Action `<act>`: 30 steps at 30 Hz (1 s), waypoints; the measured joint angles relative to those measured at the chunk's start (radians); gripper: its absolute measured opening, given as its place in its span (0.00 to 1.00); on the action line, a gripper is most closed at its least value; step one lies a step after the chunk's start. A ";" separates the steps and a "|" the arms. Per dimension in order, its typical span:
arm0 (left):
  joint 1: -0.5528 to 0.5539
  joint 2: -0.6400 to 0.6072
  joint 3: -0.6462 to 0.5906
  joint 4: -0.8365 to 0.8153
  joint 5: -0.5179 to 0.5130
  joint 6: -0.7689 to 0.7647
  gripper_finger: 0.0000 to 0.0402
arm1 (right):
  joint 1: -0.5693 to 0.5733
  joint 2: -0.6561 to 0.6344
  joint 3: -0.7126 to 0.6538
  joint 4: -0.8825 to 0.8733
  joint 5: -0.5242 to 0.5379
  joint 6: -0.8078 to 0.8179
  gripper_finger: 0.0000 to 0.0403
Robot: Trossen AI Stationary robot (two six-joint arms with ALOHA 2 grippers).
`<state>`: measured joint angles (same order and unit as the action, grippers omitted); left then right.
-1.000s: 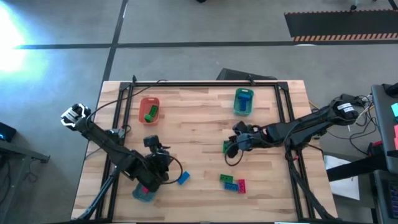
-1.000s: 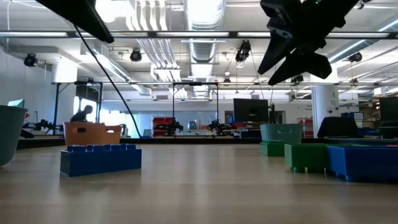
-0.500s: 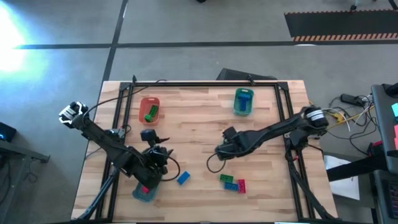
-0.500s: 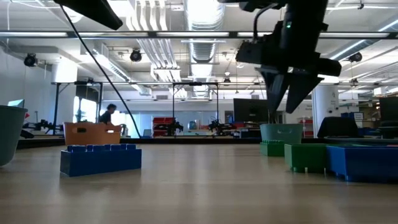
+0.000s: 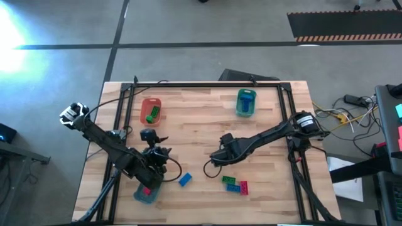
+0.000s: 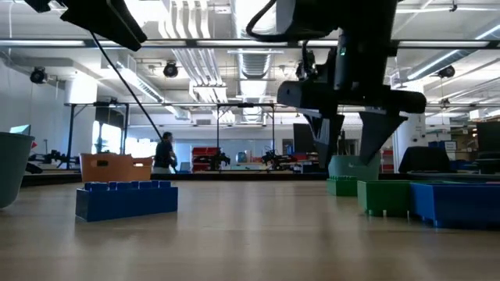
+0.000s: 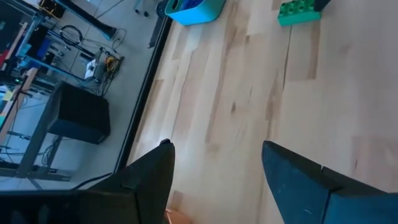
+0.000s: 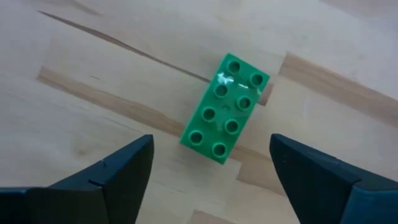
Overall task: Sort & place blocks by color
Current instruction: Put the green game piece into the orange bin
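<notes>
A green block [image 8: 225, 109] lies flat on the wood, studs up, right below my right gripper [image 8: 210, 149]. That gripper [image 6: 346, 160] hangs open above the table's middle [image 5: 218, 157], fingers pointing down on either side of the block without touching it. In the high view the arm hides this block. My left gripper [image 5: 162, 150] stands open at the near left over bare wood [image 7: 214, 155]. A blue block [image 5: 184, 179] lies on the table near it. Green, blue and red blocks [image 5: 234, 184] lie together near the front edge.
An orange tray [image 5: 151, 111] with two green blocks stands at the far left. A teal-green tray [image 5: 245, 102] with a blue block is at the far right. A teal tray [image 5: 146, 195] with a red block sits at the near left. A person walks in the room behind.
My right gripper has moved down toward the table, turned from a slant until its fingers point straight down, and opened wide. It now hangs over the green block.
</notes>
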<state>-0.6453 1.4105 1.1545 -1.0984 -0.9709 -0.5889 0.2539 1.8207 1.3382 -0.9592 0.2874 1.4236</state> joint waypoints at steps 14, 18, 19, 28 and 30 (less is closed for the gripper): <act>0.000 0.000 -0.001 -0.010 -0.014 -0.006 0.56 | 0.003 0.056 -0.015 0.032 0.013 0.024 0.66; 0.000 0.000 -0.001 -0.009 -0.014 -0.008 0.56 | 0.003 0.059 -0.017 0.034 0.028 0.024 0.54; 0.000 0.000 -0.001 -0.009 -0.014 -0.008 0.56 | 0.003 0.059 -0.018 0.034 0.028 0.024 0.51; 0.000 0.000 -0.001 0.003 -0.014 -0.010 0.56 | 0.003 0.057 -0.039 0.052 0.053 0.004 0.28; 0.000 0.000 -0.001 0.014 -0.014 -0.010 0.56 | 0.003 0.055 -0.039 0.054 0.062 0.000 0.27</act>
<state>-0.6456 1.4109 1.1534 -1.0843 -0.9844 -0.5985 0.2573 1.8755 1.2987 -0.9056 0.3494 1.4236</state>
